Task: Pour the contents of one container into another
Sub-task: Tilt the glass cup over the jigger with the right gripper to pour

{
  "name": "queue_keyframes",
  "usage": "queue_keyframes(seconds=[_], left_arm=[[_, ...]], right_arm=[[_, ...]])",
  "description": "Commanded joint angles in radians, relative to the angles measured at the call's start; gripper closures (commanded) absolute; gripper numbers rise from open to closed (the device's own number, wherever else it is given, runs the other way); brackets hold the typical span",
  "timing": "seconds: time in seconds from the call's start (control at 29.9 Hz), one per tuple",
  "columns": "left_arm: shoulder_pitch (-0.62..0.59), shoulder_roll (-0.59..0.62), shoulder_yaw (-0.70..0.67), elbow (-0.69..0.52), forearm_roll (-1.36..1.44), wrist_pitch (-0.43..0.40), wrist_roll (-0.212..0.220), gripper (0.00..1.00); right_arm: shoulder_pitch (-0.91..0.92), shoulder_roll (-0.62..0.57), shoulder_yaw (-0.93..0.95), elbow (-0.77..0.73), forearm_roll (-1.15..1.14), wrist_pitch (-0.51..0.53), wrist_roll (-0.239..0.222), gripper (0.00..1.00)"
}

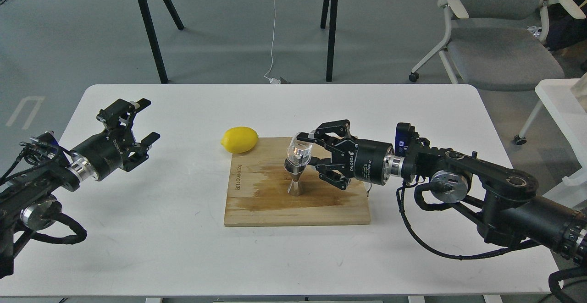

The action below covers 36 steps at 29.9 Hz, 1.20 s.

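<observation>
1. Nearest, a board (293, 202) lay on the white table (160, 248).
2. On it stood the jigger (296, 179), upright.
3. Right fingers (306, 149) were clamped on the cup (299, 152), tipped directly over the jigger.
4. Left fingers (143, 120) hung apart, holding nothing.
5. Farther back, a lemon (239, 139) touched the board's corner.
</observation>
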Motion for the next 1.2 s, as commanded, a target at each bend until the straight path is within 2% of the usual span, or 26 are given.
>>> queue_keyframes(seconds=[0.0,0.54,1.17], left_arm=[[-0.001,0.000,0.000,0.001,0.000,0.000,0.000,0.00],[0.000,0.000,0.000,0.002,0.000,0.000,0.000,0.00],[0.000,0.000,0.000,0.002,0.000,0.000,0.000,0.00]], right_arm=[[0.015,0.009,0.000,-0.009,-0.005,0.000,0.000,0.55],[0.067,0.026,-0.055,-0.038,-0.081,-0.004,0.002,0.55],[0.143,0.043,-0.107,-0.032,-0.196,-0.073,0.005,0.55]])
